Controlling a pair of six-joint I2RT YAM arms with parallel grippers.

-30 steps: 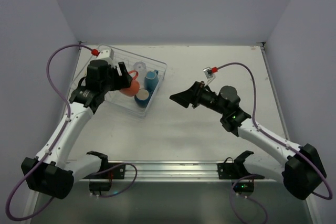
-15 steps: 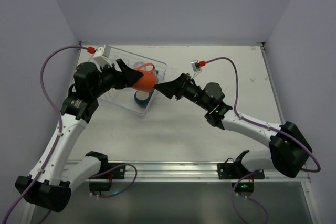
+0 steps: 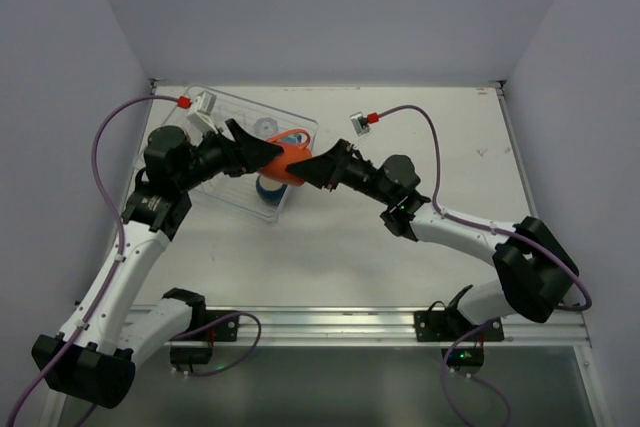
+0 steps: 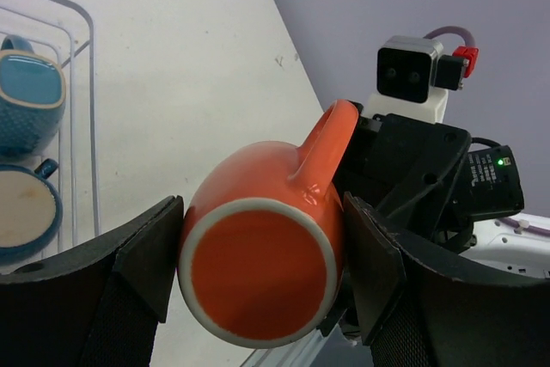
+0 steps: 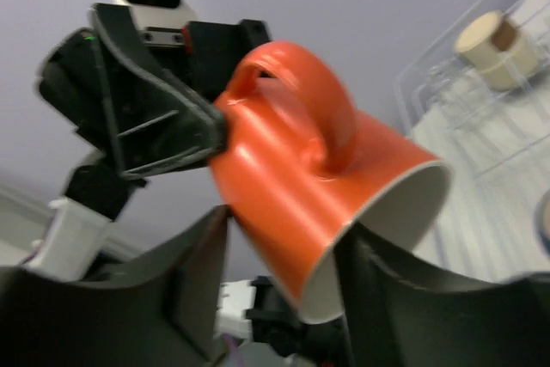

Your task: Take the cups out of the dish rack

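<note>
My left gripper (image 3: 263, 154) is shut on the orange cup (image 3: 287, 161) and holds it sideways in the air at the right edge of the clear dish rack (image 3: 222, 105). In the left wrist view the cup's base (image 4: 258, 272) sits between my black pads. My right gripper (image 3: 313, 169) is open, its fingers on either side of the cup's wall at the rim, one outside and one at the opening. In the rack stand a light blue mug (image 4: 30, 96), a dark blue handled cup (image 3: 268, 190), a clear tumbler (image 3: 265, 127) and a cream cup (image 5: 490, 45).
The two arms meet over the left middle of the white table (image 3: 420, 237). Grey walls close it in on three sides. Purple cables (image 3: 430, 127) loop above both arms. A metal rail (image 3: 320, 322) runs along the near edge.
My left gripper lifted the orange cup out of the rack and carried it right. My right arm swung left until its open fingers reached either side of the cup's wall at the rim.
</note>
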